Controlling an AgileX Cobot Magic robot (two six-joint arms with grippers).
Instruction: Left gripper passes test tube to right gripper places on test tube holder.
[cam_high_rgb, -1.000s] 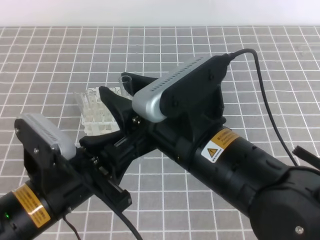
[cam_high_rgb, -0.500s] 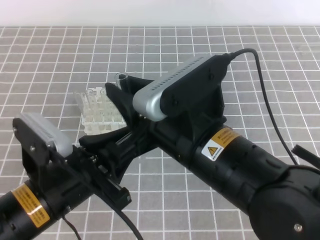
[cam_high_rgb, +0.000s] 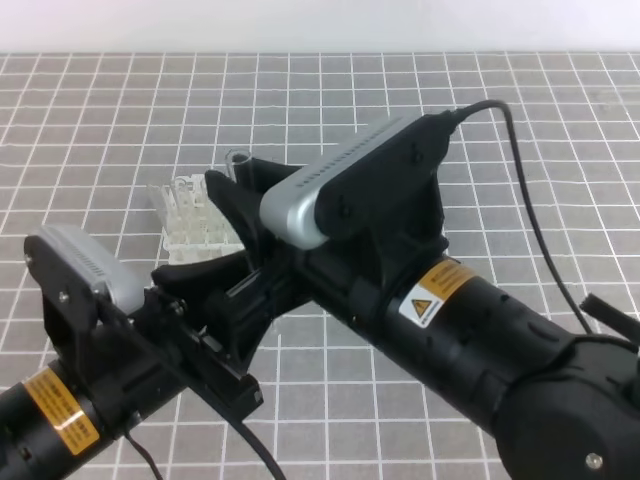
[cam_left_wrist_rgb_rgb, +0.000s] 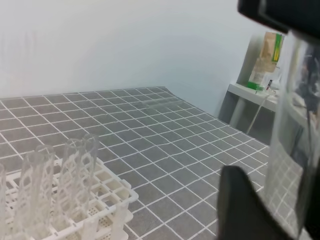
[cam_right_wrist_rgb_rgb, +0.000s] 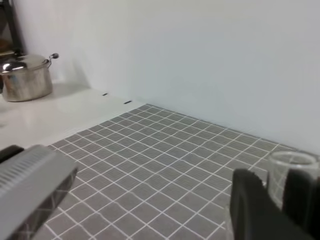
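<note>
Right gripper fingers closed on the test tube, its open mouth protruding above them, over the test tube holder. Left gripper state cannot be told; fingers hidden beneath the right arm

Setting: an indoor test bench of laboratory type. The work surface is a grey mat ruled with a white grid, backed by a plain pale wall. A white perforated rack holding clear glass tubes stands on the mat. A steel lidded pot sits on a white counter to one side. A shelf with small packaged items adjoins the mat's far corner.
</note>
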